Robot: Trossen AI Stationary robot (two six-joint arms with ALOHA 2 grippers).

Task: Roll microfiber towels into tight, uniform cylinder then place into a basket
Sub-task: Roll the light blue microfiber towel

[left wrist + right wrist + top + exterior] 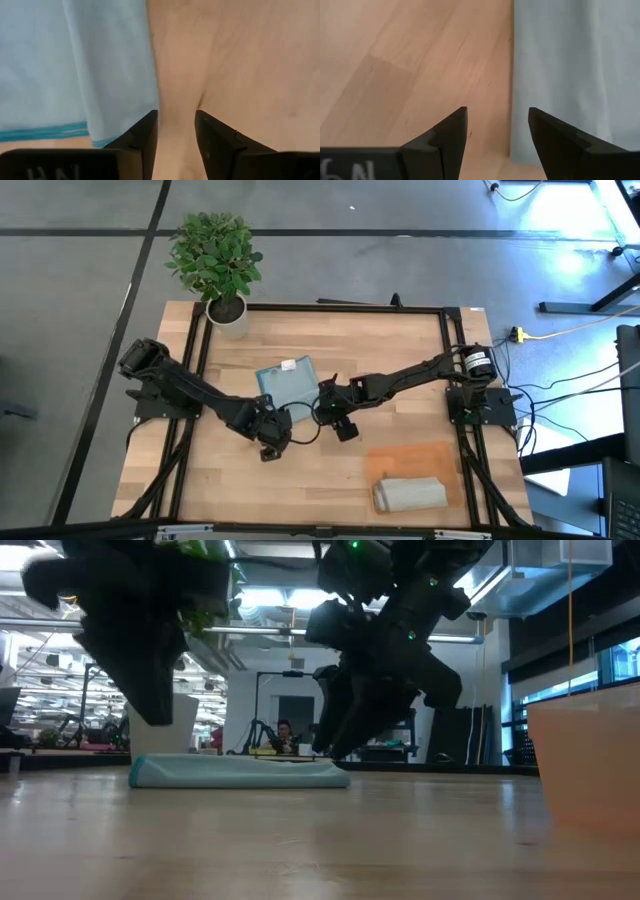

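The pale blue-grey towel (287, 385) lies flat on the table's middle, and also shows in the low view (240, 772). A fold runs along it in the left wrist view (100, 65). My left gripper (273, 442) is open above the table at the towel's near corner, fingers (145, 135) beside its edge. My right gripper (336, 418) is open over the towel's right edge (512, 75). The grey-beige towel (410, 493) lies rolled at the near end of the orange-brown basket (412, 458). I see neither gripper touching anything.
A white pot with a green plant (228, 315) stands at the table's far left corner. A black frame (330, 308) runs around the tabletop. The basket's wall (590, 755) shows at the right of the low view. Bare wood (330, 490) lies near the front.
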